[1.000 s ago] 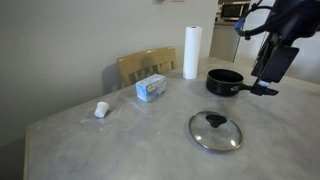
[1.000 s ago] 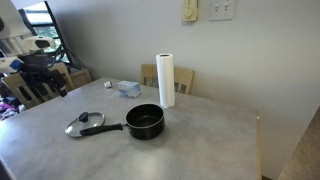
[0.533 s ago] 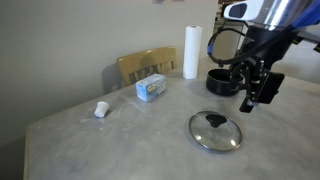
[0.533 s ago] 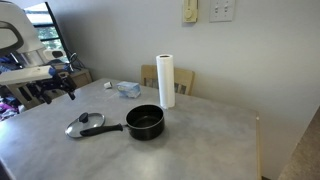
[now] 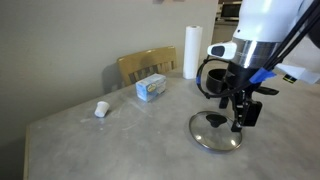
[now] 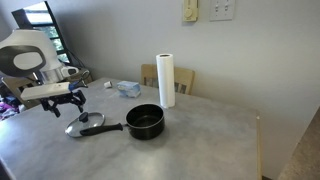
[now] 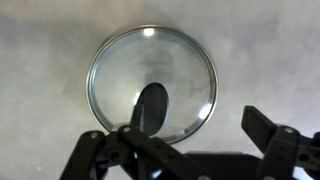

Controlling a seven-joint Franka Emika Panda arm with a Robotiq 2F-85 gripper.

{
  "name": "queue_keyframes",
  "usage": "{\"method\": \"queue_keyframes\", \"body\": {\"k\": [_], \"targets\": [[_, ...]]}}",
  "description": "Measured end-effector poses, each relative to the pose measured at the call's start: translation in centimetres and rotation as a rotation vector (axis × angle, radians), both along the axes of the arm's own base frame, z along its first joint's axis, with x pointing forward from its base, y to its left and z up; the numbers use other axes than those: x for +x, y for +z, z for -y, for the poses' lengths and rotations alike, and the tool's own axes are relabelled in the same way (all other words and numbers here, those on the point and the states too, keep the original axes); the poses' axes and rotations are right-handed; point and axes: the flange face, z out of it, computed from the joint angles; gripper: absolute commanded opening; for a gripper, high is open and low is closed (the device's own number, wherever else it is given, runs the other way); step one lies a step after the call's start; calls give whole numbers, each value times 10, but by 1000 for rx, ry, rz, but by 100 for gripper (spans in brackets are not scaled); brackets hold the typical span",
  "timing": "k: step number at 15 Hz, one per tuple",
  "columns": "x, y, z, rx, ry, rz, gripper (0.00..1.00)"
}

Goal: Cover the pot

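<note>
Exterior views both showed the grey table (image 5: 100,140) carrying everything, with the white Panda arm (image 5: 265,30) reaching in over it. A wooden chair (image 5: 145,65) stood at the far edge. A paper towel roll (image 5: 190,52) stood upright near that edge. The pot (image 6: 145,121) sat uncovered on the table just beside the roll, and its long handle pointed toward the glass lid (image 6: 82,124). The lid lay flat on the table next to the pot, knob up. The gripper (image 5: 243,115) hung directly above the lid and was not touching it in an exterior view. Wrist view: fingers (image 7: 92,150) spread wide apart, nothing between them, black knob (image 7: 152,105) and metal rim of the lid below. A blue-and-white box (image 5: 152,88) lay near the chair. A small white cup (image 5: 101,109) stood well apart from the pot.
</note>
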Motion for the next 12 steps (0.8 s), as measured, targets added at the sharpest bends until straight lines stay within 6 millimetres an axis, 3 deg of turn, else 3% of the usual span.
{"method": "queue_keyframes", "body": {"k": [4,8,12], "targets": [[-1,3,-5,2,12,6,100],[-2,-17,-6,-42,61,-13,100],[18,-32,0,-72,45,7,100]]}}
